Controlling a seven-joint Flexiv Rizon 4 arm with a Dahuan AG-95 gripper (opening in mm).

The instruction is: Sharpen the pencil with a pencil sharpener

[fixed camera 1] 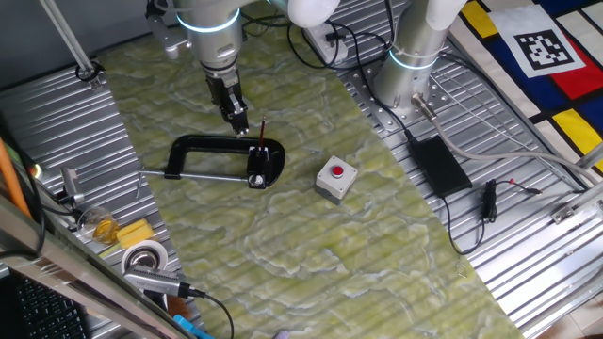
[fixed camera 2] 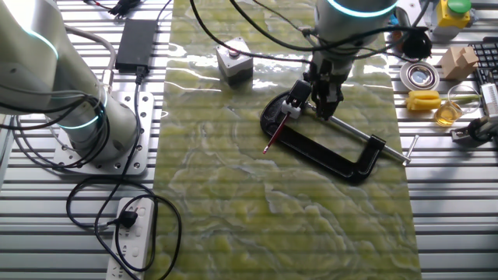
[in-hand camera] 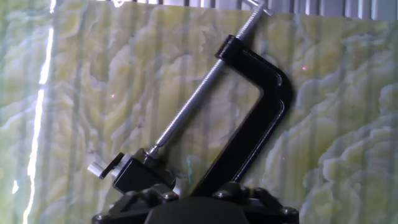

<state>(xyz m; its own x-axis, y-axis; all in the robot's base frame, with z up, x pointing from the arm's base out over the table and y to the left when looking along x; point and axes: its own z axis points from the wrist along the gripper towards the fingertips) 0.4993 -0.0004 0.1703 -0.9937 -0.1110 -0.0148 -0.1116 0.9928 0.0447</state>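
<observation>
The gripper hung well above the clamp frame; the pencil stood close beside it, and the button box lay well apart.

you are looking at a bench of ribbed silver metal slats, its middle covered by a mottled yellow-green mat with pale marbled veining. light glares white off the mat's far edge in the other fixed view and streaks down its left side in the hand view. at one corner lies a board of white, red, blue and yellow blocks bearing a black-and-white square marker.
</observation>
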